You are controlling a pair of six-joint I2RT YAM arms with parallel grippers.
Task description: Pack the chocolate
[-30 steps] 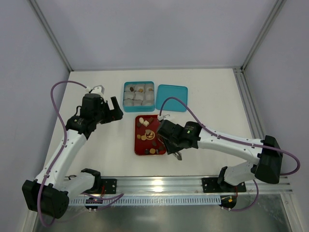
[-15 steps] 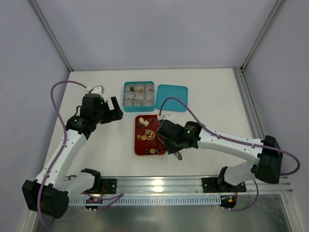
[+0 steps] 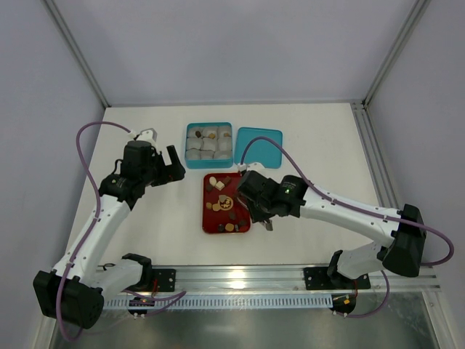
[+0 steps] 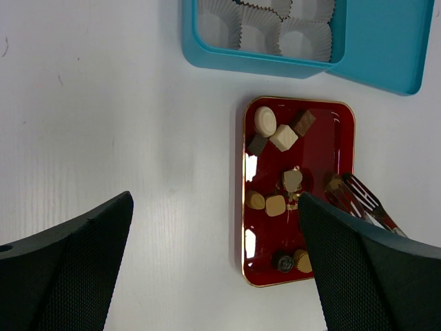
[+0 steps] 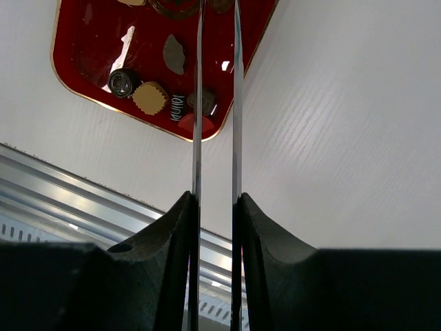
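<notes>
Right gripper (image 5: 215,207) is clamping metal tongs (image 4: 363,201) over red rectangular tray (image 4: 332,148) of small chocolates (image 4: 265,119); left gripper (image 4: 215,203) is hovering, fingers apart.

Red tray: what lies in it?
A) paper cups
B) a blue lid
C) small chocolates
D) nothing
C: the red tray holds small brown, tan and cream chocolates, with tongs at its edge; the paper cups sit in the blue box.

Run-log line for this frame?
left gripper: open, hovering left of red tray | right gripper: holds tongs, tips at tray's right edge | chocolate: on tray, some in blue box
</notes>
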